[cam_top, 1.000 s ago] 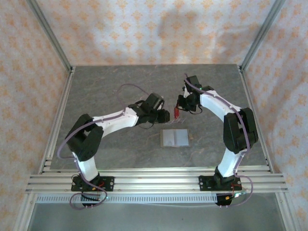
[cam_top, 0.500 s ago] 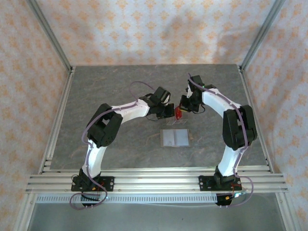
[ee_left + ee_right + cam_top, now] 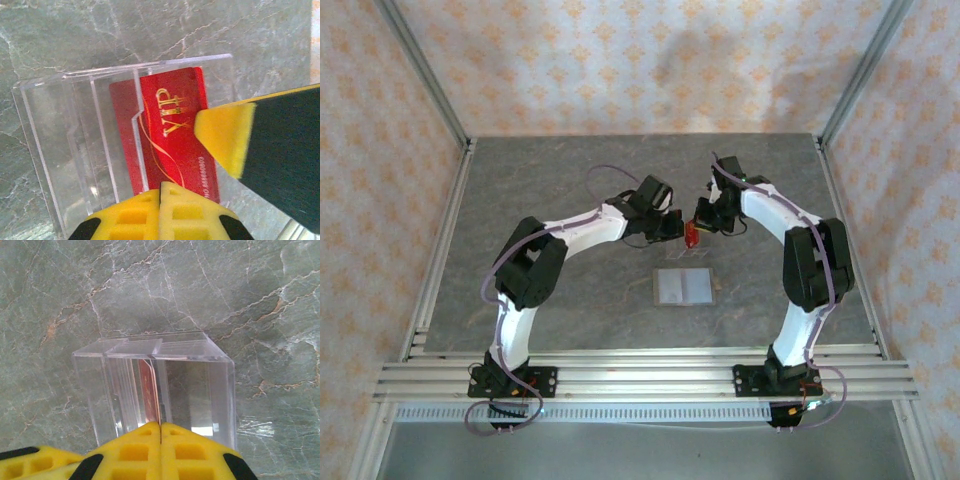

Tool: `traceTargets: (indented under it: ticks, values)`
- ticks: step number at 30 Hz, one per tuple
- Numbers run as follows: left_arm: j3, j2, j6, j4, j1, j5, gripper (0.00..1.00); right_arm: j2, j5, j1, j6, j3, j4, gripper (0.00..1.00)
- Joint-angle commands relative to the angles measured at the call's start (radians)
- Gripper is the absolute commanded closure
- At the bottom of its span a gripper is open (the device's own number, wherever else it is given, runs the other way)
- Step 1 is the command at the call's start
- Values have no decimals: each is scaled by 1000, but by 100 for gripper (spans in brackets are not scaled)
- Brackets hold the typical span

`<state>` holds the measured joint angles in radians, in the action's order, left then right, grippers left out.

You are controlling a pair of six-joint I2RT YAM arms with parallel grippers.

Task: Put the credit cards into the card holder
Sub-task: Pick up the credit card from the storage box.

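two hands are meeting at the clear rack (image 3: pixel 55 130) in the middle of the counter (image 3: pixel 570 170). the right hand (image 3: pixel 160 426) is pressing its fingers together on the upper edge of the red credit card (image 3: pixel 170 140), which is standing in a slot of the rack. you are gripping that edge because, by the look of it, it is the only part rising free of the slot walls.

the left hand (image 3: pixel 160 187) is holding its fingers pressed together at the rack's near rim, where the card's end is showing. you cannot tell whether it is pinching the card or the rack wall. its position suggests it is bracing the light rack against lifting with the card.

the card holder (image 3: pixel 682 287) is lying open, grey side up, just nearer the arm bases and apart from both hands, probably so the card can go straight in. whether more cards are sitting in the rack is unclear.
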<state>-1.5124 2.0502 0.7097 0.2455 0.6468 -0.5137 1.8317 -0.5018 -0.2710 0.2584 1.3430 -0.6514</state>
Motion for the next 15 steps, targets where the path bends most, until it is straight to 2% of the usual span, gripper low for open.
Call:
traceTargets:
  ticks: [1,15]
  values:
    - [-58,-4,14,32,-6,-21,100,-23,23,9,-2,1,-41,100]
    - [-111,72,33,27,-6,-60,100,-78,51,12,36,-15,-40,100]
